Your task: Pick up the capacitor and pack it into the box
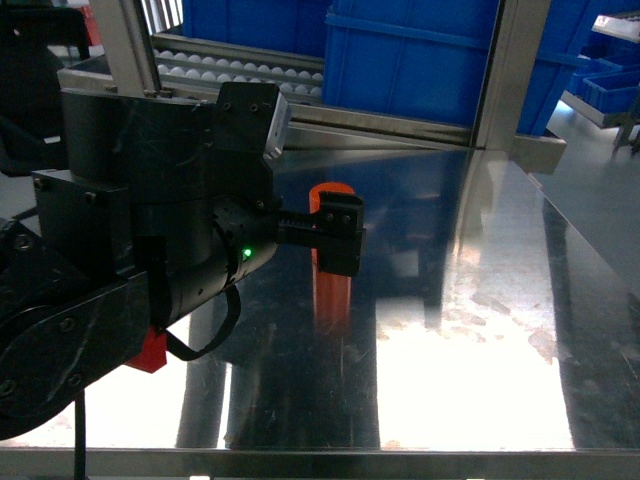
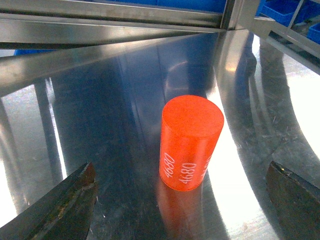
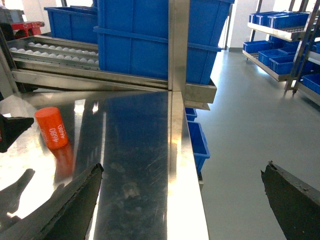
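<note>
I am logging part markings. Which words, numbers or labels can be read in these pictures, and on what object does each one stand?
"4680" printed twice in white, running up the side of the orange capacitor; the left wrist view shows it best.
"4680" on the same capacitor in the right wrist view, smaller but readable.
No readable text on the blue crates, the steel table or the left gripper.

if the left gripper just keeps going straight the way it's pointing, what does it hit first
Most likely the orange capacitor, which stands upright on the steel table, roughly centred ahead between the open left gripper fingers. How far ahead is unclear.
</note>
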### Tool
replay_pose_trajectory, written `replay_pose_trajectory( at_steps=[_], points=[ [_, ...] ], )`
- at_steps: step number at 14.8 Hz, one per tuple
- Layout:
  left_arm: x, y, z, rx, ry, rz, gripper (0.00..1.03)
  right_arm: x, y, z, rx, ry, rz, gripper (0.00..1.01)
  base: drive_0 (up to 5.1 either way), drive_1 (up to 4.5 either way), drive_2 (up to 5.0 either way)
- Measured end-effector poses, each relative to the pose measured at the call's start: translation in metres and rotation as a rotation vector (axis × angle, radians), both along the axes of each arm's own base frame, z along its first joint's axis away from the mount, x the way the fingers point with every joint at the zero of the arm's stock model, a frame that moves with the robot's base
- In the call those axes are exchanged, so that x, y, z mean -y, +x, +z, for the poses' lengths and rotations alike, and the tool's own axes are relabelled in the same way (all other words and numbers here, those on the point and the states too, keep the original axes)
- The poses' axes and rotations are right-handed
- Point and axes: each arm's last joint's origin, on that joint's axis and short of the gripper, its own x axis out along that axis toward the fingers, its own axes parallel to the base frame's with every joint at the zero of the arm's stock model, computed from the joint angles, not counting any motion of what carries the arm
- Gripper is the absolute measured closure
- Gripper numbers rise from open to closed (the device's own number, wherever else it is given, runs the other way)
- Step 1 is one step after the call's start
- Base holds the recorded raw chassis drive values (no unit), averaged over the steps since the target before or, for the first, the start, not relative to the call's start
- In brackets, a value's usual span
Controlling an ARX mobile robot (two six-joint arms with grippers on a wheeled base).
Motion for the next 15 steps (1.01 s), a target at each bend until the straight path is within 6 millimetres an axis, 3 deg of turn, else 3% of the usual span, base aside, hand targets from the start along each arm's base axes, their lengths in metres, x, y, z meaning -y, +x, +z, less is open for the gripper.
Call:
replay_pose_trajectory(
  at_steps=[3, 5, 6, 7, 9, 11, 12, 15],
  points=[
    [0.003, 0.007, -0.005, -0.012, 0.003, -0.001, 0.05, 0.000, 0.000, 0.000, 0.000, 0.000, 0.000, 0.03, 0.0, 0.00, 0.0],
    [0.026, 0.066, -0.048, -0.077, 0.003, 0.032, 0.05, 0.000, 0.000, 0.000, 0.000, 0.000, 0.000, 0.03, 0.0, 0.00, 0.0],
    [0.031, 0.078, -0.048, -0.074, -0.042, 0.031, 0.05, 0.000, 0.000, 0.000, 0.000, 0.000, 0.000, 0.03, 0.0, 0.00, 0.0],
    [0.031, 0.080, -0.051, -0.089, -0.039, 0.031, 0.19, 0.000, 0.000, 0.000, 0.000, 0.000, 0.000, 0.03, 0.0, 0.00, 0.0],
    [0.031, 0.079, -0.054, -0.103, -0.034, 0.031, 0.28, 0.000, 0.000, 0.000, 0.000, 0.000, 0.000, 0.03, 0.0, 0.00, 0.0],
    [0.033, 0.079, -0.055, -0.116, -0.028, 0.031, 0.51, 0.000, 0.000, 0.000, 0.000, 0.000, 0.000, 0.03, 0.0, 0.00, 0.0],
    [0.033, 0.080, -0.055, -0.119, -0.027, 0.030, 0.58, 0.000, 0.000, 0.000, 0.000, 0.000, 0.000, 0.03, 0.0, 0.00, 0.0],
    [0.034, 0.081, -0.054, -0.117, -0.024, 0.041, 0.58, 0.000, 0.000, 0.000, 0.000, 0.000, 0.000, 0.03, 0.0, 0.00, 0.0]
  ],
)
